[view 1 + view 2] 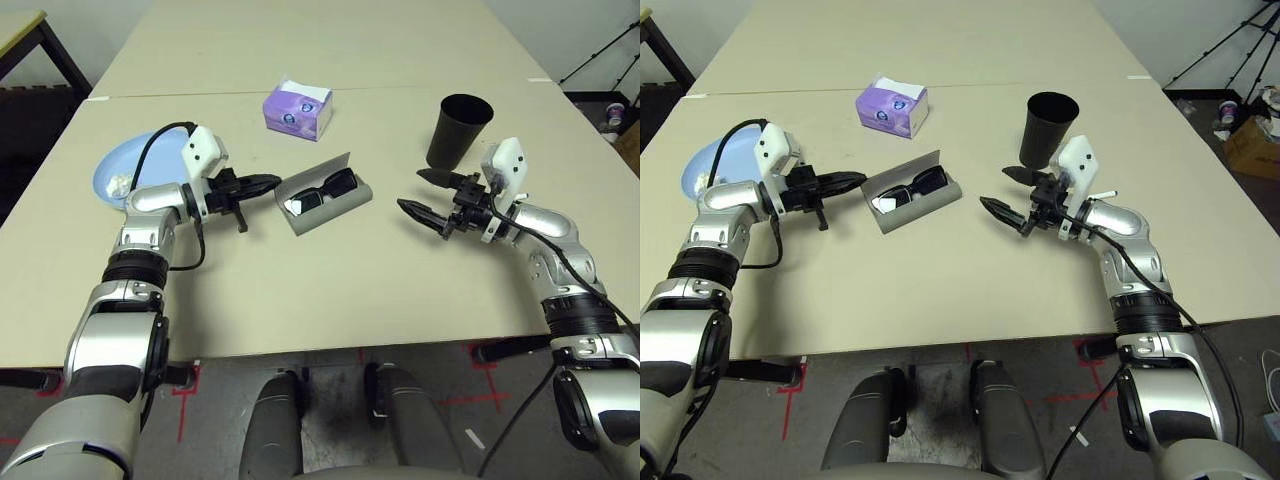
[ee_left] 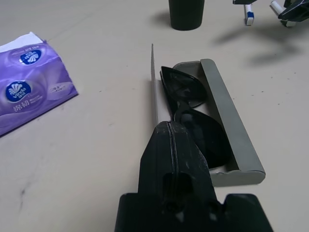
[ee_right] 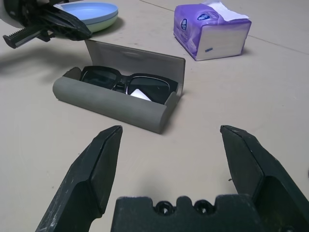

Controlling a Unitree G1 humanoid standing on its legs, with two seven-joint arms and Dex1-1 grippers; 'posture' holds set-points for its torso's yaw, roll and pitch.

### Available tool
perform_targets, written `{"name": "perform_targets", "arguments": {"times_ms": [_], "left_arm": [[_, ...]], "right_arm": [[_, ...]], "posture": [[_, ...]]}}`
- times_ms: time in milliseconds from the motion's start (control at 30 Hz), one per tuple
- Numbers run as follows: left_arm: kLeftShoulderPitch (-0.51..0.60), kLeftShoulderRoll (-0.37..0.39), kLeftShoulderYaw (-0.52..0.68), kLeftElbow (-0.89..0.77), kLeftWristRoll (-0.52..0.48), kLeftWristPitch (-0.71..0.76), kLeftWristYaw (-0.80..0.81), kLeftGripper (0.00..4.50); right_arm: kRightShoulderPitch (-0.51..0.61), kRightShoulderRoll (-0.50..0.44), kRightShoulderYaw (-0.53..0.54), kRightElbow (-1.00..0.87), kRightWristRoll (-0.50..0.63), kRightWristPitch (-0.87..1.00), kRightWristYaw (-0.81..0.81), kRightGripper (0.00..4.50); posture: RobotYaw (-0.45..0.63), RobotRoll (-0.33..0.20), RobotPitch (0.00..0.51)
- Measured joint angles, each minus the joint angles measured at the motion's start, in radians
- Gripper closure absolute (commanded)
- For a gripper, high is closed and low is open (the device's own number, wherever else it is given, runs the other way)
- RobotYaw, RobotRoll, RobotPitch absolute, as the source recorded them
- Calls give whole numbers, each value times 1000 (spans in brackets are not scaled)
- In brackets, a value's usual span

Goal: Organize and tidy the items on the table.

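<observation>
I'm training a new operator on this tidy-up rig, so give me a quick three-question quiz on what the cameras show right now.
1. True or false: the black sunglasses lie inside the open grey glasses case.
2. Which tool has its fingers closed together: the left tool or the right tool?
3. Multiple choice: what stands on the table just beyond the right tool? A) purple tissue pack B) black cup C) blue plate

Key:
1. True.
2. The left tool; the right tool's fingers are spread wide.
3. B, the black cup. The purple tissue pack sits farther back, and the blue plate is by the left arm.
</observation>
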Motion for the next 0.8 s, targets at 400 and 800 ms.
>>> {"name": "perform_targets", "arguments": {"times_ms": [400,800], "left_arm": [[-42,-14,17,65,19,-10,24,4484],[-59,-15,51,66,0,26,30,4484]], "right_arm": [[16,0,15,-53,13,18,-3,0],[16,0,24,-55,14,21,-8,0]], "posture": [[-69,0,165],[-74,0,167]]}}
